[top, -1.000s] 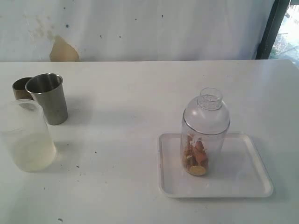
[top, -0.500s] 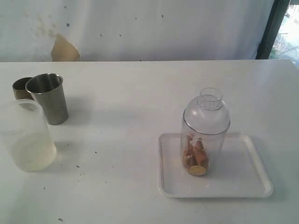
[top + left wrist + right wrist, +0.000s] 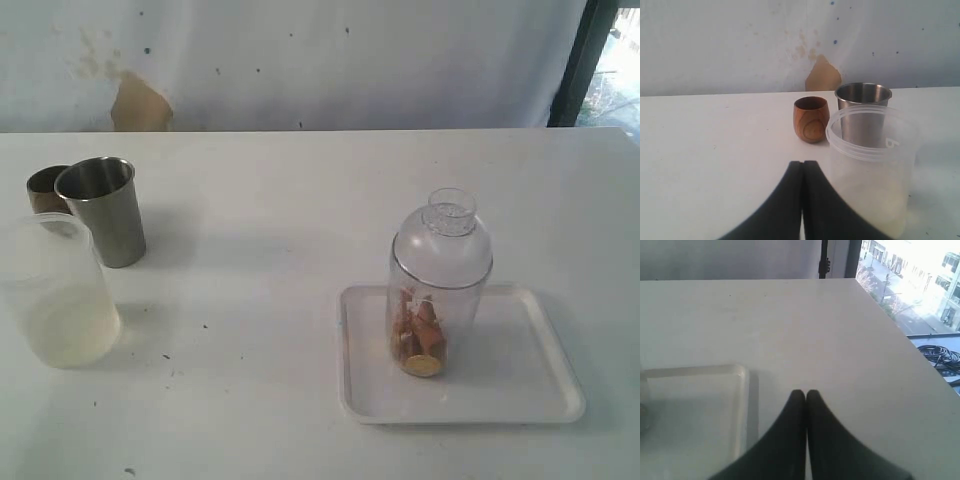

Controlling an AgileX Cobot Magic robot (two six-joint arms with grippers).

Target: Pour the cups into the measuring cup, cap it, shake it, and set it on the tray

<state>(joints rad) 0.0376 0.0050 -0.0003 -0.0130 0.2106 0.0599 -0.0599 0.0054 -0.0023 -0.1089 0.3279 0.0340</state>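
The clear measuring cup (image 3: 440, 300) stands upright on the white tray (image 3: 520, 390), capped with a clear dome lid (image 3: 443, 245), with orange-brown pieces at its bottom. At the left of the table stand the steel tumbler (image 3: 103, 210), the brown wooden cup (image 3: 42, 188) behind it, and the frosted plastic cup (image 3: 55, 300) in front. In the left wrist view my left gripper (image 3: 803, 162) is shut and empty, just short of the frosted cup (image 3: 872, 170), with the wooden cup (image 3: 811, 119) and tumbler (image 3: 862, 97) beyond. My right gripper (image 3: 805, 391) is shut and empty beside the tray's corner (image 3: 737, 390). Neither arm shows in the exterior view.
The white table (image 3: 280, 250) runs to a stained wall with a tan patch (image 3: 138, 105). A dark window frame (image 3: 585, 60) stands at the back right. In the right wrist view the table edge (image 3: 910, 345) drops off toward a window with black cables (image 3: 940, 357) below.
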